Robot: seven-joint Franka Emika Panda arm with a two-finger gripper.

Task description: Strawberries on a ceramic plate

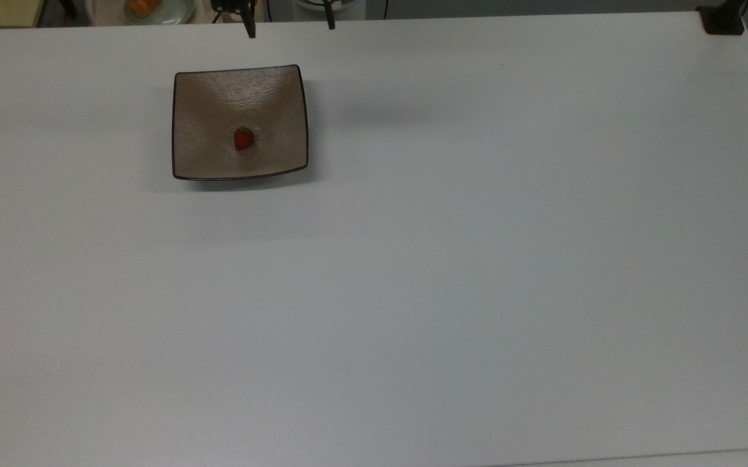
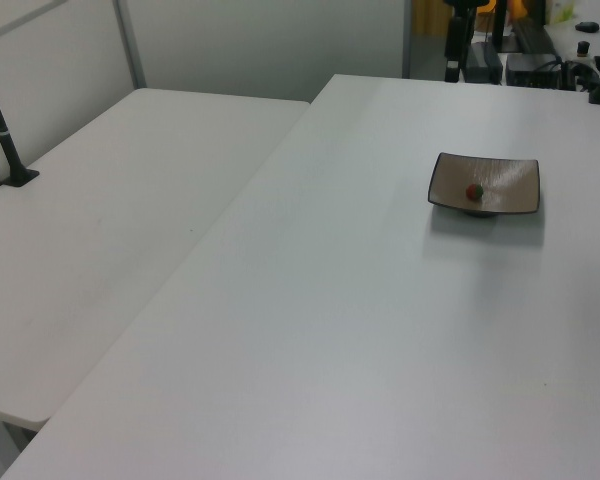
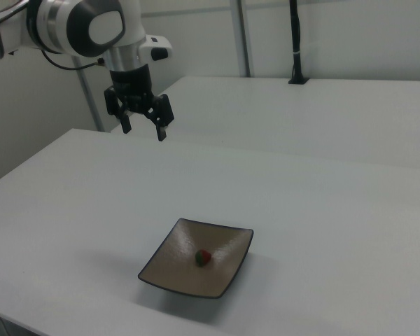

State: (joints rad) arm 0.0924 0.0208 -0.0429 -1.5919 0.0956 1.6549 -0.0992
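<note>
white table [image 1: 452, 272] carries the plate [image 1: 205, 104] near the top view's upper left; the strawberry [image 1: 243, 139] lies near its middle. gripper [image 3: 143, 128] hangs high above, well apart, jaws spread and empty.
</note>
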